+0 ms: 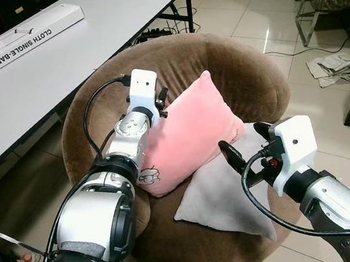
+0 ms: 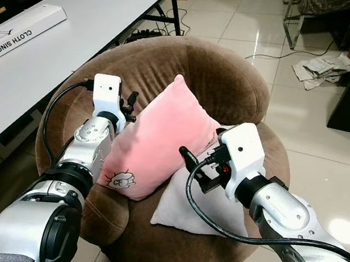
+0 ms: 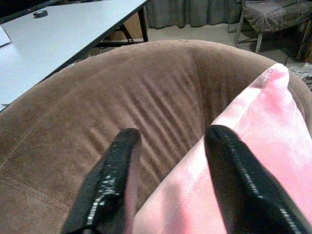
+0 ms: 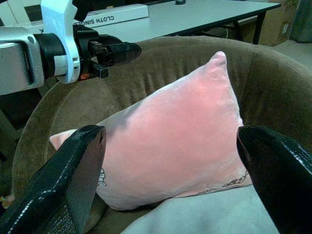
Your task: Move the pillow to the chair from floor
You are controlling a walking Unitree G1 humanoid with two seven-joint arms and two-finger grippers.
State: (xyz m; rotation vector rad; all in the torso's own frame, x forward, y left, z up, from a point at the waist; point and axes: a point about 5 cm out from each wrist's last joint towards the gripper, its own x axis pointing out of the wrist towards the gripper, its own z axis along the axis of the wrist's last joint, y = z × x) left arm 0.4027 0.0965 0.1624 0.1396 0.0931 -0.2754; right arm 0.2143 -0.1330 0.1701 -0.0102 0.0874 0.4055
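brown chair point(image 1: 245, 68), pink pillow point(image 1: 188, 132) (tilted), grey cushion point(image 1: 220, 193)

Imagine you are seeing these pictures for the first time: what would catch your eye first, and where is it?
The pink pillow stands out most, propped against the back of the round brown chair with one edge lying over a grey cushion on the seat. The left gripper is open at the pillow's upper edge by the backrest, and the right gripper is open in front of the pillow. A white table with a long box stands behind.
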